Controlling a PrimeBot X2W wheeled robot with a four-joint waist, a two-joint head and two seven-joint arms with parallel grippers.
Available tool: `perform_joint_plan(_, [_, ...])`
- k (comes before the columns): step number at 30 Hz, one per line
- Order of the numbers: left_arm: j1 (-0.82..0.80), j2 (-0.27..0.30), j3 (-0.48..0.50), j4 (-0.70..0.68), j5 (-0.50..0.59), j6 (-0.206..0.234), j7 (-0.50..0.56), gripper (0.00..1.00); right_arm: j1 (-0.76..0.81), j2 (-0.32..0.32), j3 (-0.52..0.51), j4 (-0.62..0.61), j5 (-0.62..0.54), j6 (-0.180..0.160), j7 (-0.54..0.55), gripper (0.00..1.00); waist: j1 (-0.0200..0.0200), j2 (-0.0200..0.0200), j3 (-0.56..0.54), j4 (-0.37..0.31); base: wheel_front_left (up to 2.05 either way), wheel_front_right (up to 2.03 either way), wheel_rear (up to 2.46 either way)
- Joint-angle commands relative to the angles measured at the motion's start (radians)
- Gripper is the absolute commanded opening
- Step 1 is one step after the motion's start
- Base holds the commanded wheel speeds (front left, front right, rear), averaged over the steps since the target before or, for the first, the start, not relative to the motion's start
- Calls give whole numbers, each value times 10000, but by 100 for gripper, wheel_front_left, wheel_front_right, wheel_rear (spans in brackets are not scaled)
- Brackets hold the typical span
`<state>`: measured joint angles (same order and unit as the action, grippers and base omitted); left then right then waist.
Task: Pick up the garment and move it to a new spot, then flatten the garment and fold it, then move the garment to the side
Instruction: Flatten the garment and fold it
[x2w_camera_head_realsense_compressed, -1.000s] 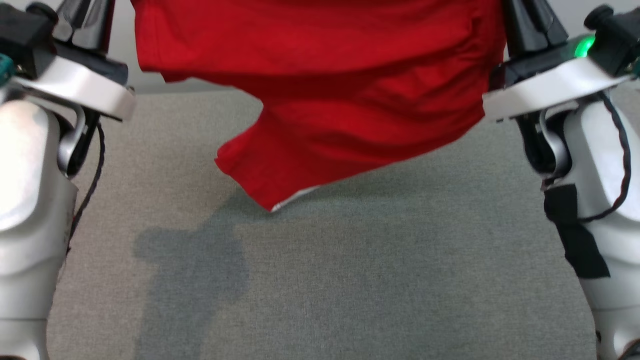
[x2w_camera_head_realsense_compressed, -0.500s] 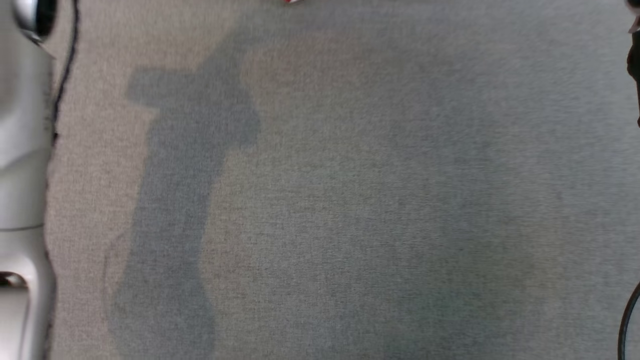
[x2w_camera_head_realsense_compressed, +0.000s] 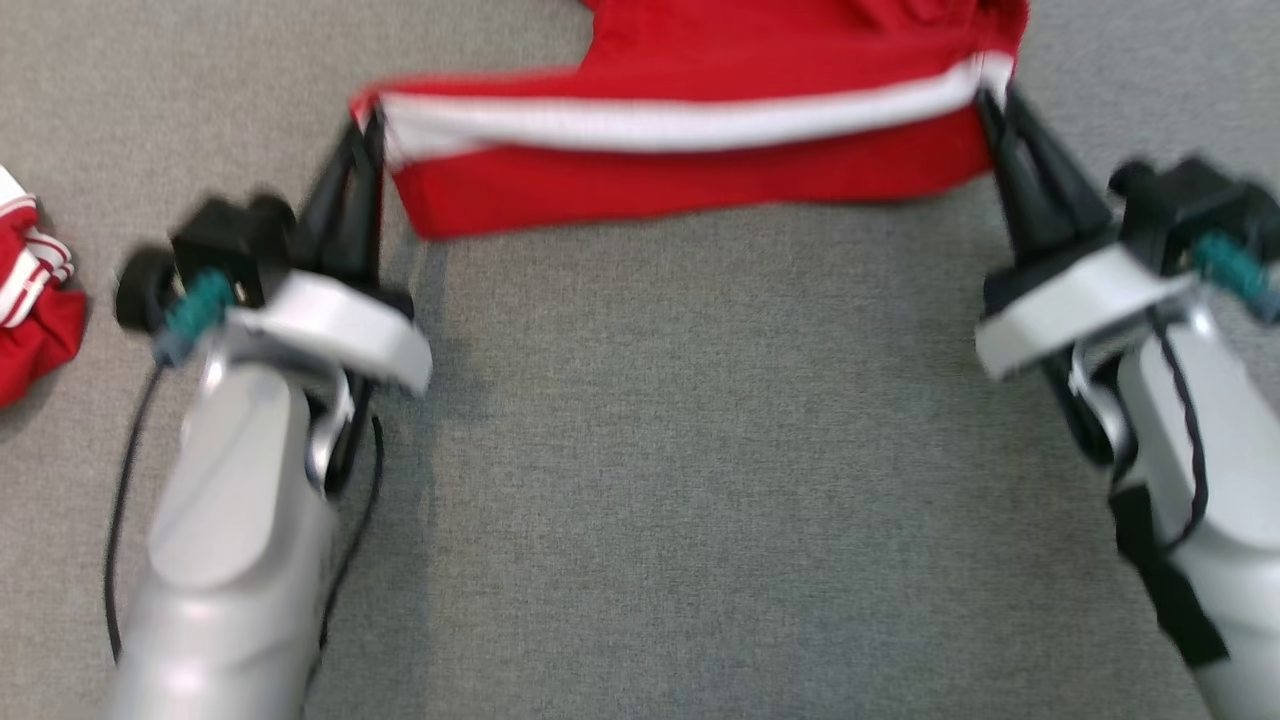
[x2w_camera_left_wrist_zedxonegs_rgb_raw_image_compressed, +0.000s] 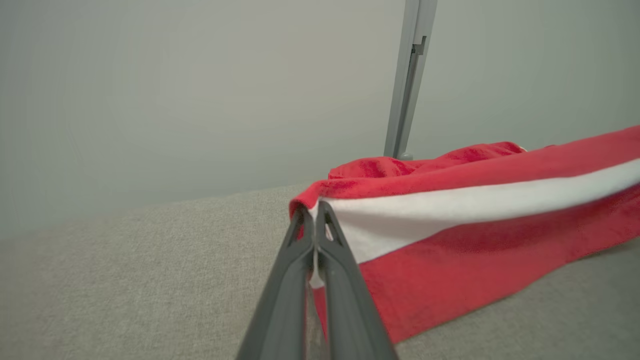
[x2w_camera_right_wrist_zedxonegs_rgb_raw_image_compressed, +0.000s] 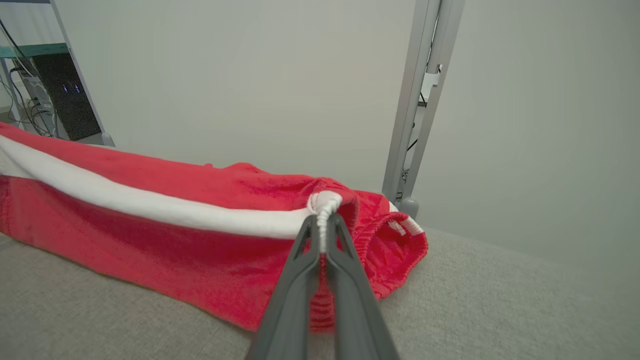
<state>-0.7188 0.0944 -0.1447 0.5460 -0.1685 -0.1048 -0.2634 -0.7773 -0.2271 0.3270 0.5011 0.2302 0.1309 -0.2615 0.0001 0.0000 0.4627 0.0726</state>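
surface: grey fabric-covered top, spans the whole head view, both arms over it.
wall: plain pale wall behind the far edge of the surface, seen in both wrist views.
garment: red with a white stripe, at the far-centre of the surface, strung between the two grippers. Striped edge is pulled taut and lifted; the red panel below it drapes down onto the surface. The rest is bunched on the far side.
post: grey metal upright standing at the far edge, behind the garment.
left gripper: fingers pinched together on the garment's left corner, at the end of the stripe.
right gripper: fingers clamped on the right corner, white stripe puckered at the tips.
second cloth: crumpled red-and-white piece at the left edge, well apart from the garment.
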Motion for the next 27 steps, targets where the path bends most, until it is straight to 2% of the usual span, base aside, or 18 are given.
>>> perform_joint_plan(1, [662, -51, 152, 33, 10, -92, -19, 0, 734, -135, 28, -268, 247, -3, -52, 0, -1, 0, -451, -156, 0, 0, 0])
perform_joint_plan(8, [3102, -306, 670, 133, -100, -154, -19, 0, 3318, 8, 268, -889, 771, -3, -53, 0, -1, 0, -1753, -383, 0, 0, 0])
perform_joint_plan(16, [5327, -391, 1218, -39, -360, -83, -19, 0, 5346, 182, 491, -925, 797, -3, -53, 0, -1, 0, -3256, -473, 0, 0, 0])
perform_joint_plan(22, [6881, -404, 965, -29, -167, -128, -19, 0, 6784, 434, 489, -860, 830, -3, -53, 0, -1, 0, -4370, -460, 0, 0, 0])
perform_joint_plan(27, [7861, -408, 1196, -162, -99, -90, -19, 0, 7689, 479, 716, -959, 899, -3, -52, 0, -1, 0, -4866, -505, 0, 0, 0])
